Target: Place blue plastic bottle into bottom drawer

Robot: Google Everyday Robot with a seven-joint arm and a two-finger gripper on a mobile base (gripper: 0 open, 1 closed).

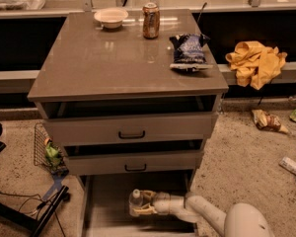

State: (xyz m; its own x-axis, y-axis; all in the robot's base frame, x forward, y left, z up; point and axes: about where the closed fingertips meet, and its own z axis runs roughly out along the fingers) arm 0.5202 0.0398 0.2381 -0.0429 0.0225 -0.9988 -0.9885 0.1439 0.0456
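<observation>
Reaching in from the lower right, the end effector [143, 206] sits inside the pulled-out bottom drawer [106, 215], its fingers closed around the blue plastic bottle [135, 200]. The bottle stands roughly upright — white cap up, long axis vertical — at the left tip of the end effector, over the middle of the drawer's grey floor and just below the middle drawer [134, 162]. Whether its base touches the floor I cannot tell. The coming move is probably a short lowering and a release — let go too high, the bottle could topple.
</observation>
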